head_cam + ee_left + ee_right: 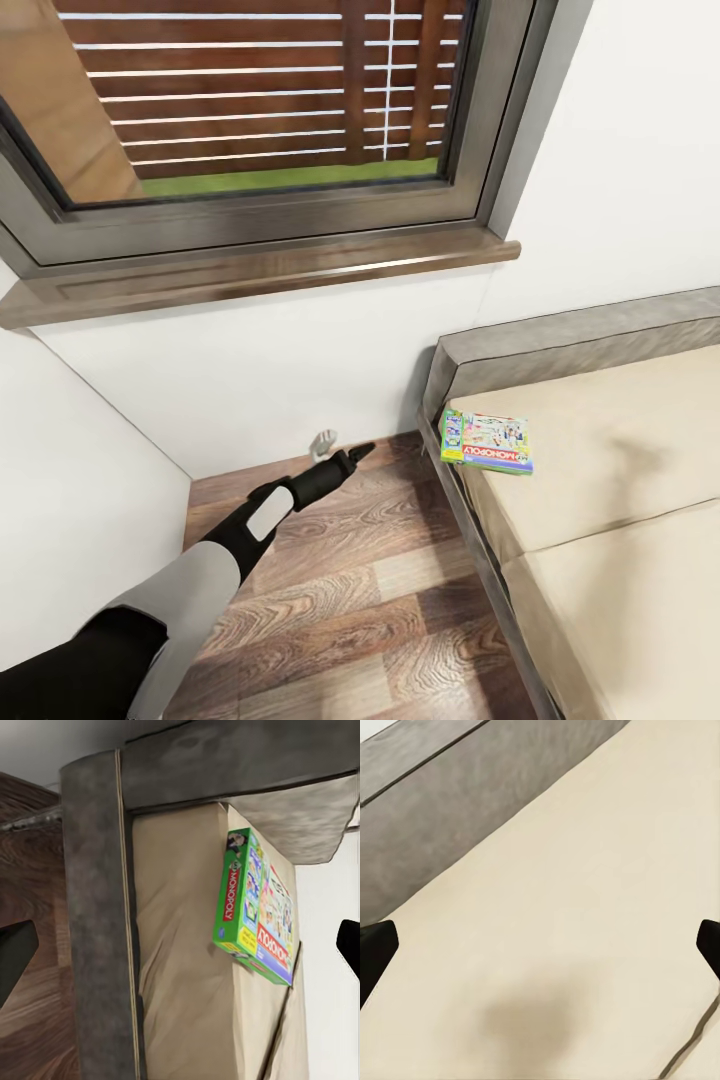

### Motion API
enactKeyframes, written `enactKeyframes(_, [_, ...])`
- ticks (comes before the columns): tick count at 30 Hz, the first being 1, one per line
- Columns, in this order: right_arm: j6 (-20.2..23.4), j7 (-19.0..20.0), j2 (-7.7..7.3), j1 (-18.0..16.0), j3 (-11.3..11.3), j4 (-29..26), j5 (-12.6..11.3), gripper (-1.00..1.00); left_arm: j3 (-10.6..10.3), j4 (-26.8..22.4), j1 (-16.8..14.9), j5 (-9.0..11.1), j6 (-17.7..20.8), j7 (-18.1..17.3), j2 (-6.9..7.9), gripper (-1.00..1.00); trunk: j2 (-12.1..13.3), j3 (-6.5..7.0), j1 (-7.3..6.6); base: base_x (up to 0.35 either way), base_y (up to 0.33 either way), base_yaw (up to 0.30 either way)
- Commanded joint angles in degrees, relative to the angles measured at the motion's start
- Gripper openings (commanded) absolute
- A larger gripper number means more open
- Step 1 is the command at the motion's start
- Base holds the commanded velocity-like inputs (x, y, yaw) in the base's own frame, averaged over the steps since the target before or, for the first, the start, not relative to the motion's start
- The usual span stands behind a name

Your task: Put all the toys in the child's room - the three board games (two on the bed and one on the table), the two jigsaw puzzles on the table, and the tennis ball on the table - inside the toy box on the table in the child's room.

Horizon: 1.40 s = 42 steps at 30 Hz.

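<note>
From the head camera, the green-edged white Monopoly board game box (487,442) lies flat on the beige sheet of the low bed (610,480), at the corner near the dark grey headboard and close to the bed's floor-side edge. Its long axis runs roughly along the headboard, tilted slightly, and the red title strip faces the foot of the bed. The left arm stretches out over the wood-plank floor (370,590) toward the white wall under the dark-framed window (250,130); its left gripper (345,457) sits well short of the box, and whether it is spread is hard to read here.

In the left wrist camera, the Monopoly box (255,907) rests on the bed (180,967) beside the grey frame, and the dark fingertips (15,952) at the picture's edges stand wide apart, empty.

In the right wrist camera, the right gripper (540,945) hovers over bare beige sheet (585,892), fingertips (375,949) spread, grasping nothing.
</note>
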Motion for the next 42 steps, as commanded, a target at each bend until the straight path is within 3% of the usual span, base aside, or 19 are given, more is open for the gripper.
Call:
enactKeyframes(1, [0.31,0.19,0.19,-0.03,-0.14,-0.31,0.09,1.0,0.29,0.07,-0.03,0.81,0.31,-0.06,0.03,1.0,-0.02,-0.04,-0.01,0.0,0.0,0.0])
enactKeyframes(15, [0.98,-0.17,0.71,0.01,-0.21,-2.45,0.08,1.0,3.02,2.28,-0.02,1.49,-0.04,0.09,-0.02,1.0,-0.02,-0.04,-0.01,0.0,0.0,-0.023])
enactKeyframes(42, [1.0,-0.19,-0.68,-0.03,-0.38,-2.79,0.14,1.0,3.5,3.11,-0.15,1.82,-0.11,2.0,-0.03,1.0,-0.02,-0.04,-0.01,0.0,0.0,-0.185])
